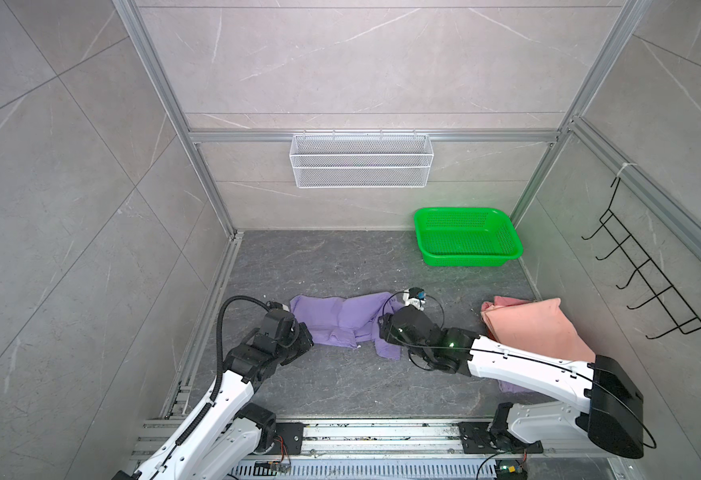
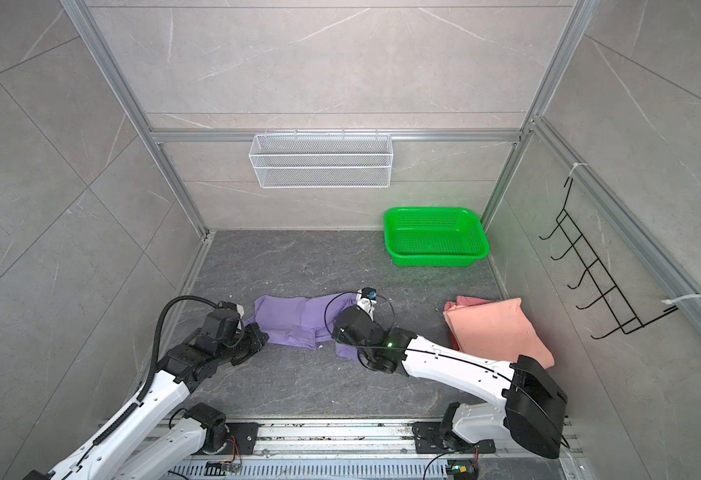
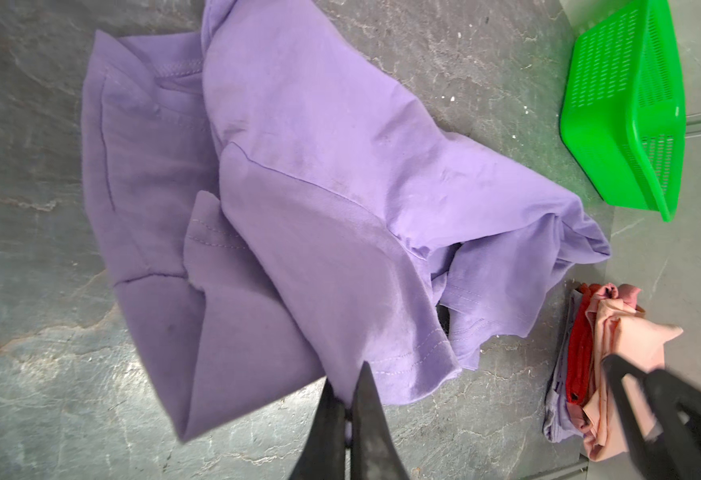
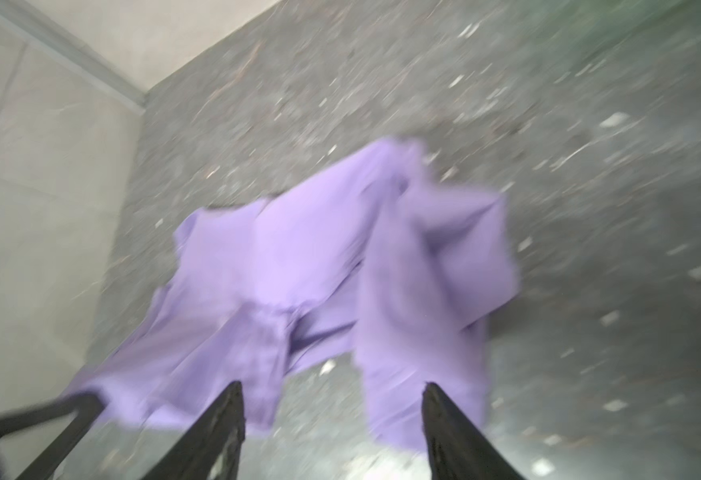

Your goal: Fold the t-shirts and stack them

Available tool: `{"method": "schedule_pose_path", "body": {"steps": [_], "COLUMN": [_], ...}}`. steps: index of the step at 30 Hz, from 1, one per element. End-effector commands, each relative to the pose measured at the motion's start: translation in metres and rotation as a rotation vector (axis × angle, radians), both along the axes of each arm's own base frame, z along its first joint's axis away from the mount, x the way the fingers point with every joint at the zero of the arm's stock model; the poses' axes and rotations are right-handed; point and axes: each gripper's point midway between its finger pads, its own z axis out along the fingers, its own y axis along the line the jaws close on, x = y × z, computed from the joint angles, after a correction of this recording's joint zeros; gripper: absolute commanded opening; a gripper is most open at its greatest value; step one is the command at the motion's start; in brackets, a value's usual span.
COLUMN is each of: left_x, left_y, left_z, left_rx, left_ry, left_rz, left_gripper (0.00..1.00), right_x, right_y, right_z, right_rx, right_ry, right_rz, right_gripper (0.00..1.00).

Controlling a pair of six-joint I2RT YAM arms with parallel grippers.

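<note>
The lavender t-shirt (image 1: 340, 320) lies crumpled and partly folded across the middle of the dark desk (image 1: 340, 382), stretched between the two arms. The left tool (image 3: 349, 384) is closed, its fingers pinching the hem at the shirt's left end. In the blurred right wrist view the right tool (image 4: 332, 388) stands open just above the shirt's right end, with nothing between its fingers. The salmon pink t-shirt (image 1: 536, 328) lies folded at the right side of the desk on top of a small pile, well apart from the lavender one. The green basket (image 1: 467, 237) sits in the far right corner.
</note>
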Motion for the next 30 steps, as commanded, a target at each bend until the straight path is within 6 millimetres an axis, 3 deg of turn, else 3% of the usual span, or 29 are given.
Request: {"method": "schedule_pose_path", "body": {"steps": [1,5,11,17,25,30], "left_x": [0.0,-0.003,-0.009,-0.014,-0.018,-0.02], "left_y": [-0.005,-0.004,-0.001,0.0,0.004,0.007], "left_z": [0.013,0.008,0.0,-0.008,-0.009,-0.004], "left_rx": [-0.001,0.008,0.01,0.006,0.009,0.014], "left_ry": [-0.027,-0.013,-0.001,0.019,0.017,-0.003], "left_rz": [-0.049,-0.052,-0.053,-0.05,-0.04,-0.033], "left_gripper": [0.0,0.0,0.0,0.0,0.0,0.0], "right_x": [-0.008,-0.002,0.015,0.026,0.039,0.035], "right_y": [0.024,0.041,0.034,0.044,0.027,0.012], "right_z": [-0.023,-0.05,-0.076,-0.087,-0.105,-0.122], "right_rx": [0.057,0.063,-0.009,0.059,0.027,-0.03], "right_ry": [0.081,0.103,0.062,0.041,0.083,0.138], "right_rz": [-0.038,-0.082,-0.147,-0.148,-0.231,-0.284], "right_gripper": [0.67,0.65,0.65,0.6,0.55,0.55]}}
